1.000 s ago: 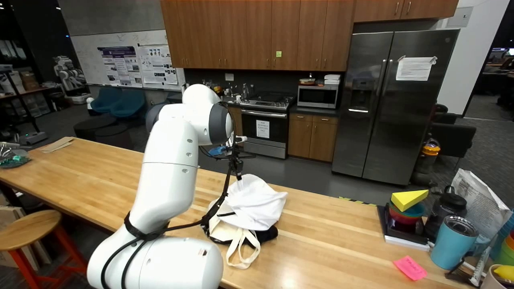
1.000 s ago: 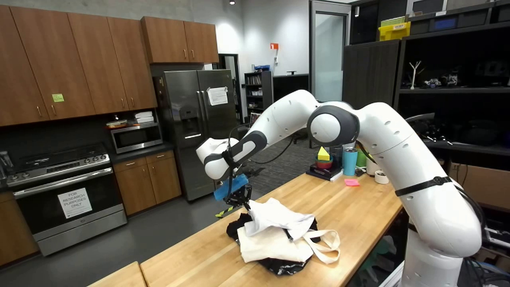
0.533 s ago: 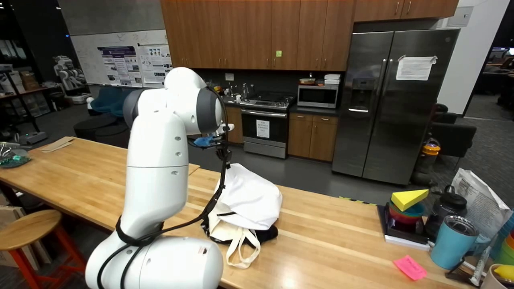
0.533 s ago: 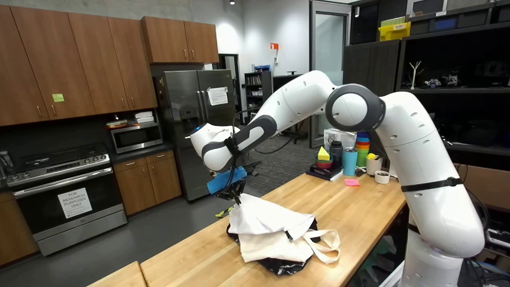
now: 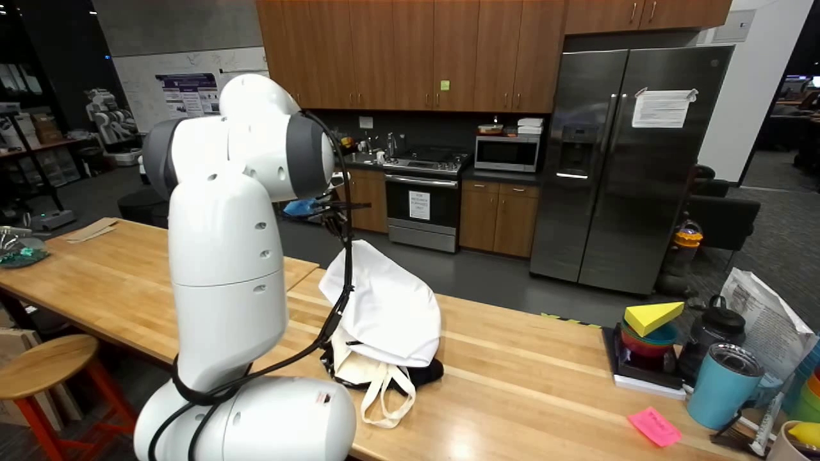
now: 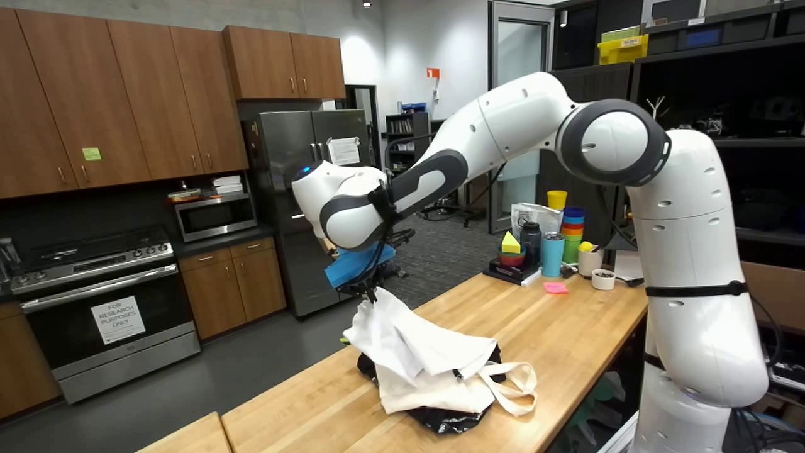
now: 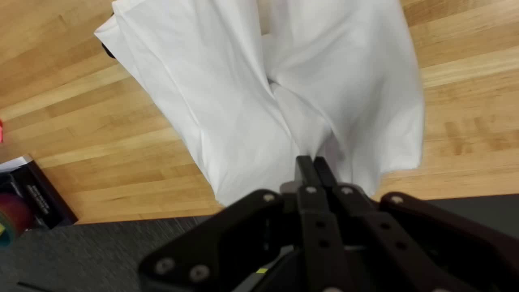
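My gripper (image 7: 314, 158) is shut on a pinched fold of white cloth (image 7: 243, 117), which gathers up to the fingertips in the wrist view. In both exterior views the cloth (image 6: 434, 336) is drawn up toward the gripper (image 6: 372, 296), its lower part still resting on a pile. Under it lies a cream tote bag (image 6: 427, 391) with loose handles (image 6: 525, 377). A black item (image 6: 448, 420) sticks out beneath the bag, largely covered. A black cable (image 5: 348, 269) hides part of the gripper in an exterior view.
The pile is on a long wooden table (image 5: 525, 384). Toward one end stand a blue tumbler (image 5: 721, 387), a black bottle (image 5: 712, 330), bowls with a yellow wedge (image 5: 653, 318) on dark books (image 6: 512, 272), and a pink note (image 5: 655, 427). A wooden stool (image 5: 48, 365) is beside the table.
The gripper has risen and shifted left in both exterior views, pulling the held part of the white cloth higher and stretching it. The tote bag and black item have stayed put.
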You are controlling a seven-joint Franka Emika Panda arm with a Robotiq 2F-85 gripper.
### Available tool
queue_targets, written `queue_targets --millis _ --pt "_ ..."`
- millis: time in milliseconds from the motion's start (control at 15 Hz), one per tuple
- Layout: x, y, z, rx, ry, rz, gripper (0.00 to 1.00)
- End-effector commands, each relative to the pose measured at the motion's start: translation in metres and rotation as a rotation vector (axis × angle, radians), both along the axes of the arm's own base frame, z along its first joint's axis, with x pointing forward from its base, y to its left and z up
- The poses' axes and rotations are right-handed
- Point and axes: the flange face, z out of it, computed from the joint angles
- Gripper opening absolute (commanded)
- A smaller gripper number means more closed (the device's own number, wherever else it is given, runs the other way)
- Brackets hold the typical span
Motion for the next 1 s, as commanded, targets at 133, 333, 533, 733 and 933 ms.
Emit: queue_targets --millis 133,333,533,733,933 --pt "-0.015 0.0 0.022 0.0 -0.028 0.018 0.02" --pt "-0.02 -0.006 0.027 -0.002 -0.034 0.017 0.02" --pt "-0.024 -0.005 0.027 0.001 -0.052 0.021 0.0" --pt "-0.042 0.03 0.04 -0.041 -0.125 0.123 0.0" --pt "-0.069 0.078 0.06 -0.11 -0.21 0.254 0.0"
